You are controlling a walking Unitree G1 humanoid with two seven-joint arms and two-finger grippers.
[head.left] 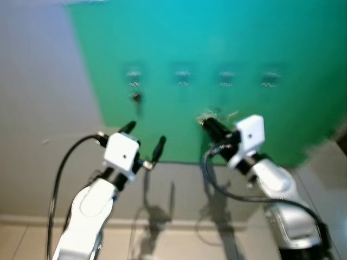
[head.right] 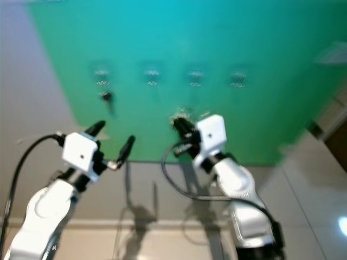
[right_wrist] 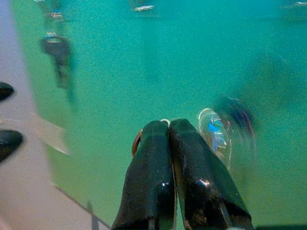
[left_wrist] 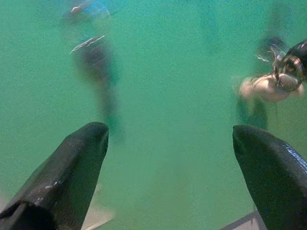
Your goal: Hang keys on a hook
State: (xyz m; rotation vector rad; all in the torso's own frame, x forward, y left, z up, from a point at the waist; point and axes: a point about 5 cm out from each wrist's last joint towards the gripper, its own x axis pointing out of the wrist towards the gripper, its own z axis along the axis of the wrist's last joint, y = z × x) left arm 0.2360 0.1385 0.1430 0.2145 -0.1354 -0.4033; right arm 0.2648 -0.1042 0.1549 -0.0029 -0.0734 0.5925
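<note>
A green board (head.left: 217, 43) covers the wall ahead, with grey wall (head.left: 38, 81) to its 9 o'clock side and pale floor tiles (head.left: 27, 241) along the bottom of the head views. Four small metal hooks (head.left: 182, 77) sit in a row across the board, all blurred; the one at the 9 o'clock end (head.left: 133, 76) has a dark key-like object (head.left: 136, 98) hanging just beneath it, while the other three look bare. The right claw (head.left: 208, 123) is raised close to the board, below and between the second and third hooks, with its two black fingers (right_wrist: 192, 167) pressed together on a key ring (right_wrist: 136, 142) whose thin rim peeks out beside the fingertips. The keys (right_wrist: 225, 127) dangle from it as a smeared silvery and blue shape, near the board and apart from every hook. In the left wrist view the same bunch (left_wrist: 283, 76) shows as a ring with a pale tag at the far side of the picture. The left claw (head.left: 145, 138) is held up toward the 8 o'clock part of the board, its fingers (left_wrist: 72, 177) spread wide apart and holding nothing, pointing at bare green surface below the first hook. Black cables (head.left: 59, 173) loop from both wrists, and the arms cast shadows (head.left: 154, 211) on the grey wall beneath the board.
</note>
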